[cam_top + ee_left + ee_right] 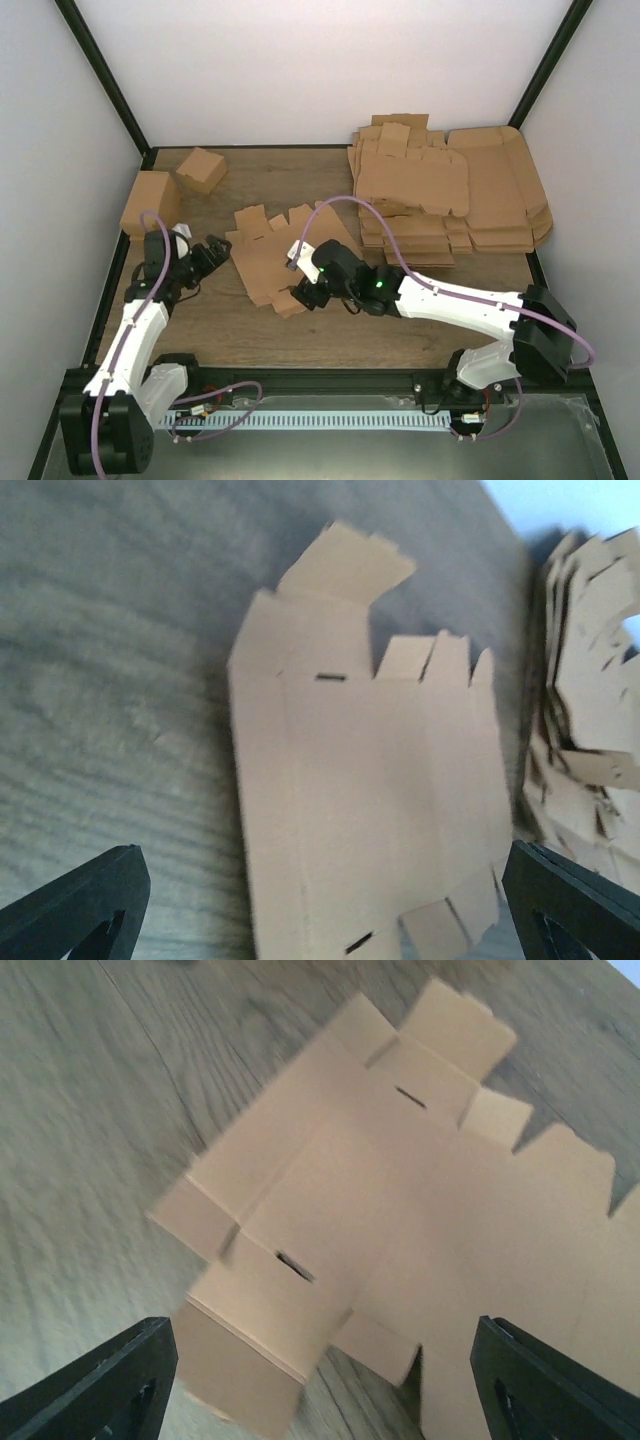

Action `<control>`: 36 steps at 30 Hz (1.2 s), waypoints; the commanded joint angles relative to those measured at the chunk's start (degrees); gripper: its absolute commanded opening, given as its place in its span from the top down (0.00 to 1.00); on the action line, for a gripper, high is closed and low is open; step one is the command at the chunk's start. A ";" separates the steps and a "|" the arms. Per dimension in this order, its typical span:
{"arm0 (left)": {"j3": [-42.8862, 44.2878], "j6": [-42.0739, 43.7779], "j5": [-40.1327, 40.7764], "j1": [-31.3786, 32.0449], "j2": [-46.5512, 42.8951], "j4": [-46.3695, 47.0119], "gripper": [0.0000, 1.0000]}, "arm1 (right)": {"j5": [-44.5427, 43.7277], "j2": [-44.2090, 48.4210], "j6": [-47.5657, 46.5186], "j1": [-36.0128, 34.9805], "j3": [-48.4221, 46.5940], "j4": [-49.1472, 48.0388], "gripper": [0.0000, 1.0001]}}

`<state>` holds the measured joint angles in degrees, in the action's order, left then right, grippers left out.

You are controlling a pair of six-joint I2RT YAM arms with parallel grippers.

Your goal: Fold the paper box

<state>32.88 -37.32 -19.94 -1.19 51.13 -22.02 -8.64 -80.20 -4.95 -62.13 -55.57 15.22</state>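
The paper box (268, 258) lies flat and unfolded on the wooden table, a brown die-cut sheet with flaps and slots. My left gripper (213, 252) hovers at its left edge. In the left wrist view this gripper (325, 925) is open, and the sheet (370, 780) stretches away between its dark fingers (75, 905). My right gripper (302, 292) is over the sheet's near right corner. The right wrist view is blurred: this gripper (325, 1390) is open, with the sheet (380, 1200) below it. A near flap lies well below its fingertips (555, 1380), which do not touch it.
A large heap of flat cardboard sheets (450, 190) fills the back right and shows in the left wrist view (590, 700). Two folded brown cartons (150, 200) (200, 168) stand at the back left. Dark frame posts and white walls enclose the table (260, 340).
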 commanded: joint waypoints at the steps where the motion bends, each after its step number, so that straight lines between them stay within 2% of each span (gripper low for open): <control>1: -2.24 0.07 -1.63 0.05 2.65 1.19 0.00 | 8.03 0.96 4.66 2.44 -1.11 -3.27 0.16; 6: -3.79 1.19 -1.02 0.05 5.93 2.51 0.01 | 14.55 0.94 11.16 8.07 -0.42 -5.67 0.16; 13: -7.70 -0.23 -8.28 0.59 15.21 13.42 0.21 | 21.30 -3.13 20.10 17.04 -1.52 -4.45 0.18; 15: -7.47 0.22 -9.02 0.81 18.35 15.24 0.27 | 22.17 -4.42 21.70 18.16 -1.40 -4.25 0.18; 19: -6.53 0.41 -10.02 1.50 24.19 18.11 0.29 | 24.39 -4.73 24.24 18.63 -0.32 -5.51 0.19; 23: -5.64 0.10 -11.32 2.14 28.47 21.17 0.33 | 25.08 -1.23 27.54 18.63 0.14 -6.68 0.13; 26: -4.93 0.04 -12.20 2.34 30.52 22.61 0.46 | 26.63 1.59 31.08 18.62 -1.76 -5.31 0.01; 30: -4.08 0.82 -12.74 2.43 31.69 23.43 0.77 | 25.48 5.95 41.53 18.62 -5.57 -1.14 0.00; 32: -3.34 1.73 -12.39 2.42 31.82 22.47 0.91 | 27.70 8.10 44.39 18.63 -6.60 -1.75 0.00; 33: -2.94 2.24 -12.16 2.50 31.71 21.84 0.95 | 30.50 9.06 44.61 18.62 -7.20 -2.75 0.00; 36: -1.94 4.01 -11.38 2.42 30.76 19.46 0.96 | 39.69 11.52 46.43 18.62 -8.08 -7.82 0.00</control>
<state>28.62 -36.23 -31.79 1.06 82.76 -1.13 20.34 -72.47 34.87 -43.46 -60.01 11.92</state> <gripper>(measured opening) 0.043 0.997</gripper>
